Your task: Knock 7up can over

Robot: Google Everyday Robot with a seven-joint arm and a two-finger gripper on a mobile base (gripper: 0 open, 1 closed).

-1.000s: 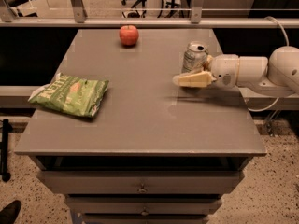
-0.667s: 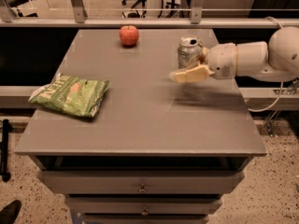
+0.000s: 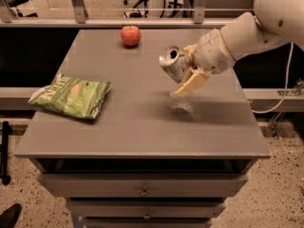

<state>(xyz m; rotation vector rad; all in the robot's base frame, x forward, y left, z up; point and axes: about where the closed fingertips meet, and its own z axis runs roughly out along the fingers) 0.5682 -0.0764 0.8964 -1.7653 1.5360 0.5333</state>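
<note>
My gripper (image 3: 184, 70), right of the frame's centre, is clenched on the 7up can (image 3: 172, 61). The can hangs tilted above the grey table (image 3: 142, 127), top facing the frame's left.

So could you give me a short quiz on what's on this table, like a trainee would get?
1. True or false: the 7up can stands upright.
2. Which lies nearest the table's left edge? A) apple B) chip bag C) can
3. Fill in: the gripper is right beside the ____.
Key: 1 false, it is tilted; 2 B; 3 can.
</note>
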